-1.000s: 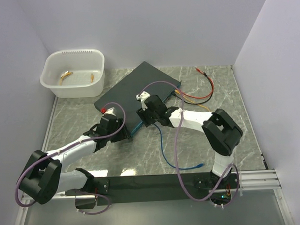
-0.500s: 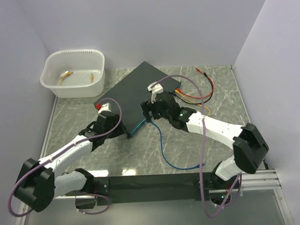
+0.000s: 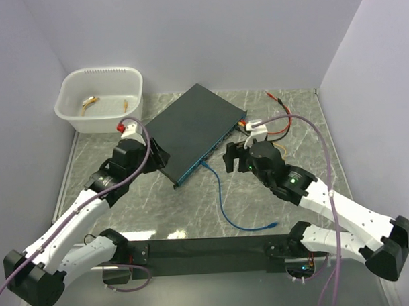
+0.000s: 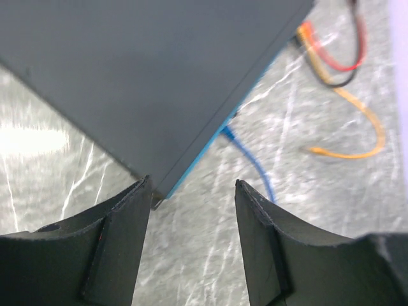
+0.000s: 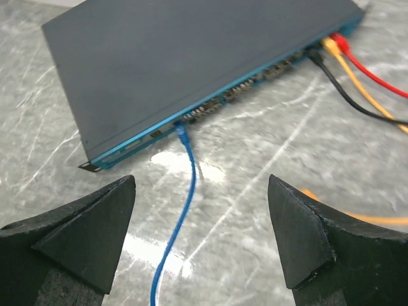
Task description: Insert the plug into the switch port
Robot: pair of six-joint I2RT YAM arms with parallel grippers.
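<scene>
The flat black switch box lies at an angle mid-table, its teal-blue port face turned to the front right. The blue plug sits in a switch port of that face. Its blue cable trails toward the front. The plug also shows in the left wrist view. My right gripper is open and empty, to the right of the plug and apart from it; in its wrist view the cable runs between the jaws below. My left gripper is open and empty at the box's near-left corner.
A white tub with small bits stands at the back left. Red, orange and black cables are plugged in at the box's far right end. The blue cable's free end lies near the front rail.
My right gripper has let go at the port and drawn back to the right, jaws open. My left gripper has pulled back up and left off the box. The plug stays in the port.
</scene>
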